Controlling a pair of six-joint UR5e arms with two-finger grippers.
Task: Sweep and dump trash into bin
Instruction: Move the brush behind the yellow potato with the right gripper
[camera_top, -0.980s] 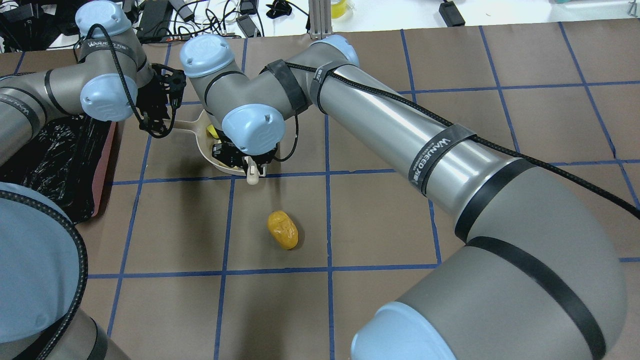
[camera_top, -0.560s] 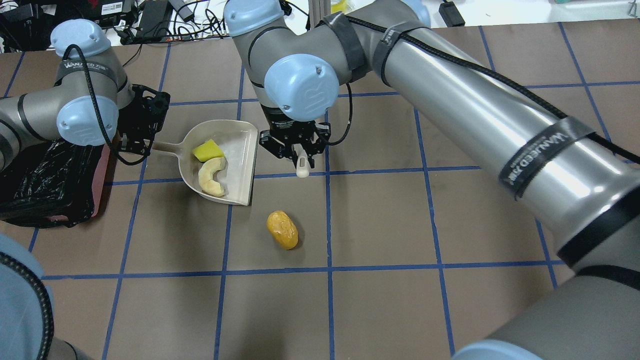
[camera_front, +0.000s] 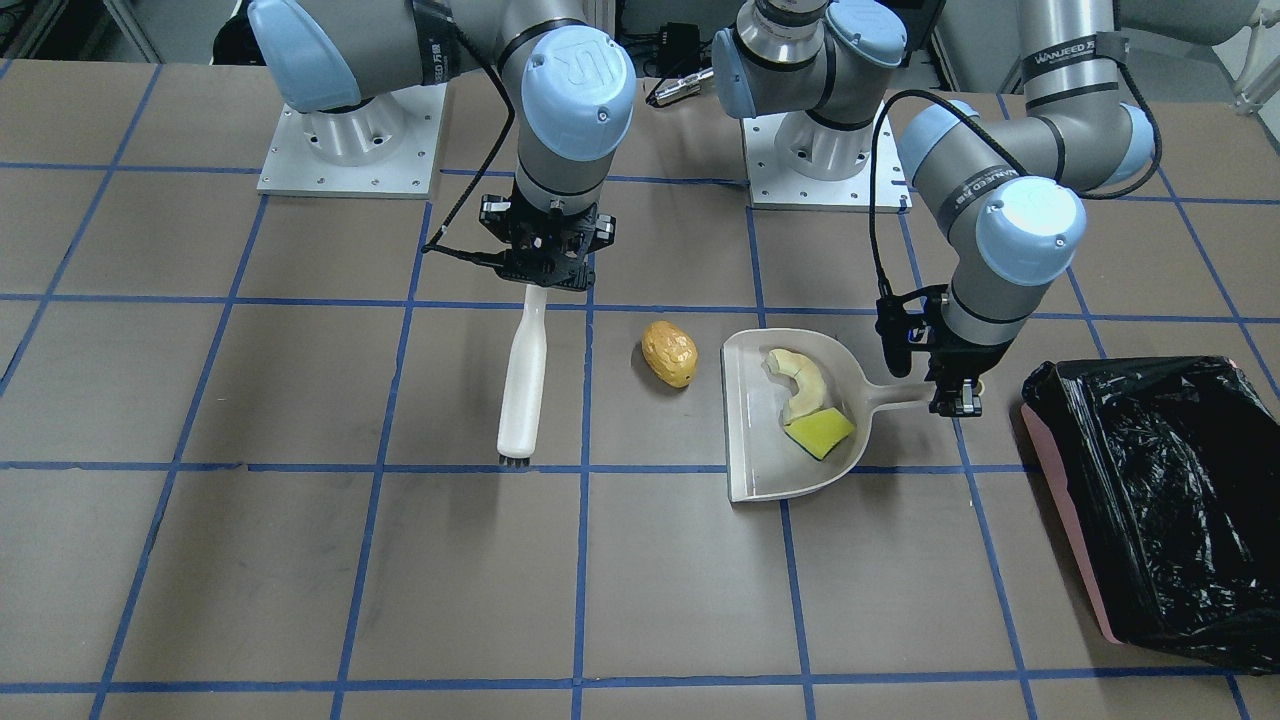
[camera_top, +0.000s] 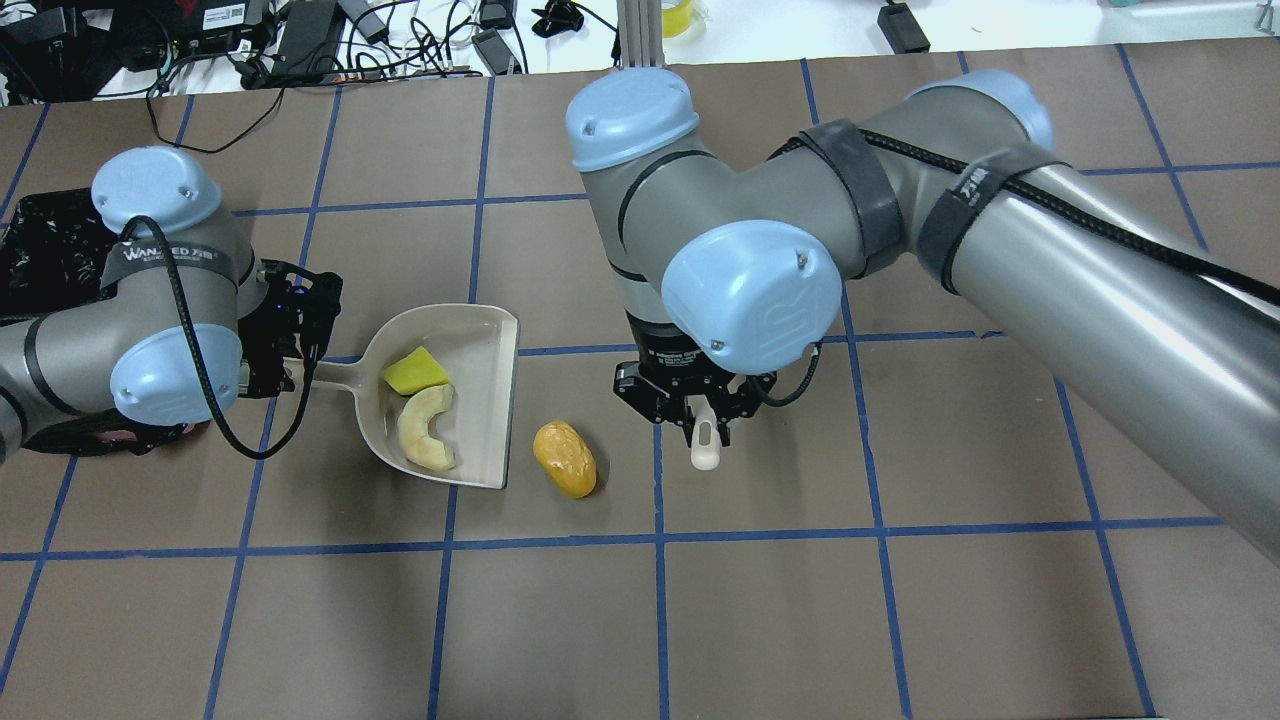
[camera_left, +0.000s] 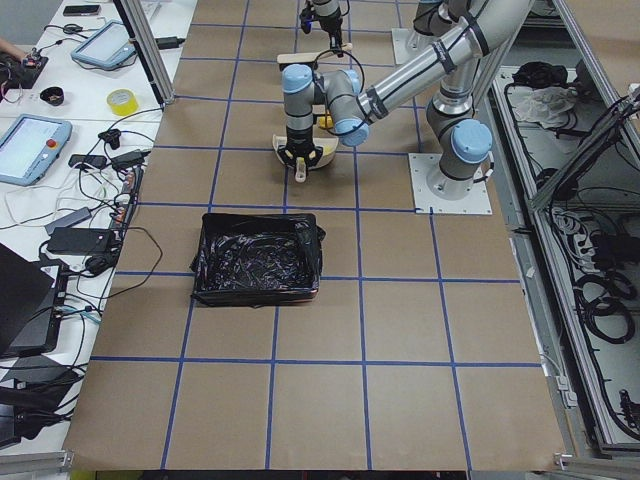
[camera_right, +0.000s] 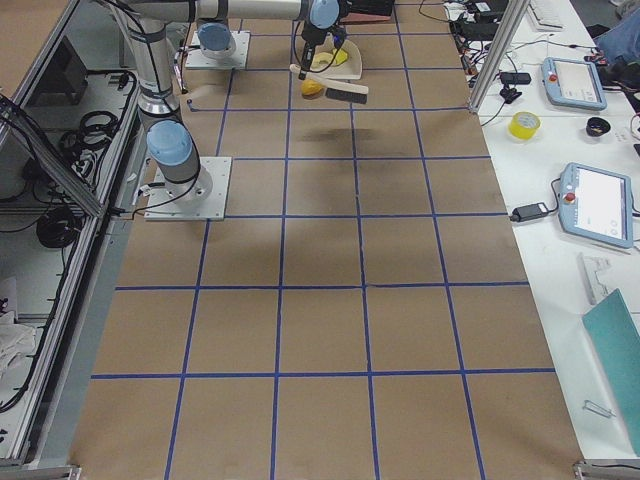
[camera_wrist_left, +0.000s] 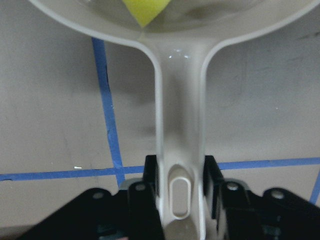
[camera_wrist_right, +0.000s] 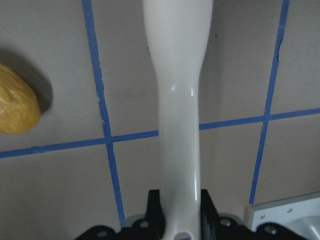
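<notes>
Left end effector (camera_wrist_left: 180, 182) grips beige plastic dustpan (camera_top: 480, 400) holding pale curved rind slice (camera_top: 425, 428) and yellow wedge (camera_top: 415, 371); right end effector (camera_wrist_right: 180, 210) grips white plastic brush (camera_front: 524, 385); wrinkled golden-brown lump (camera_top: 565, 459) at pan's 4 o'clock overhead unswept, nothing dumped.

We see a wrinkled golden-brown lump (camera_front: 669, 353) lying just beside the dustpan's (camera_front: 760, 460) open edge. A pale curved rind (camera_front: 800, 385) and a yellow wedge (camera_front: 819, 432) touch inside the pan. The pink, black-lined bin (camera_front: 1160, 480) sits apart.
</notes>
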